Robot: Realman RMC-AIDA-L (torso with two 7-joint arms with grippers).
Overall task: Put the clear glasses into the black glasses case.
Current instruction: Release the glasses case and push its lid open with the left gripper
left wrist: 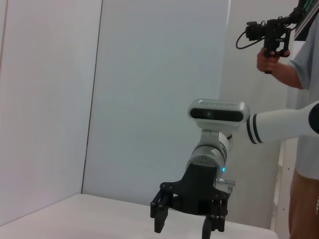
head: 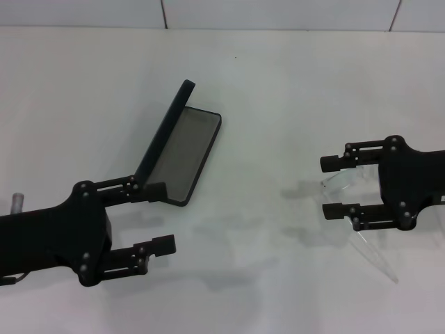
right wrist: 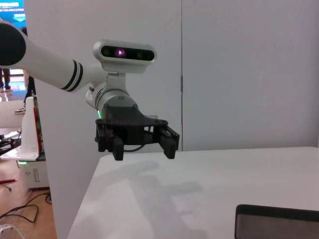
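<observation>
The clear glasses lie on the white desk toward its right edge, largely beneath the right gripper. One long transparent temple arm runs out from under the gripper toward the near right corner, and a curved piece of lens shows between the two fingers. The right gripper hangs over them with its fingers spread apart, one finger on the far side of the lens and one on the near side; whether either finger touches the plastic cannot be told.

The black glasses case sits well apart from the glasses, left of the desk's middle. It is open: the tray with its grey lining lies flat, and the lid stands up along the tray's left long side, leaning slightly away. In the right wrist view a corner of the case shows on the tabletop, with the left gripper hanging above the desk's far edge.

The left gripper is near the left front of the desk, fingers apart and gripping nothing. Its upper finger lies at the near end of the case, by the foot of the lid; contact cannot be told. The lower finger is over bare desk.

In the left wrist view the right gripper hangs over the desk surface, and a person with a handheld camera stands behind.
</observation>
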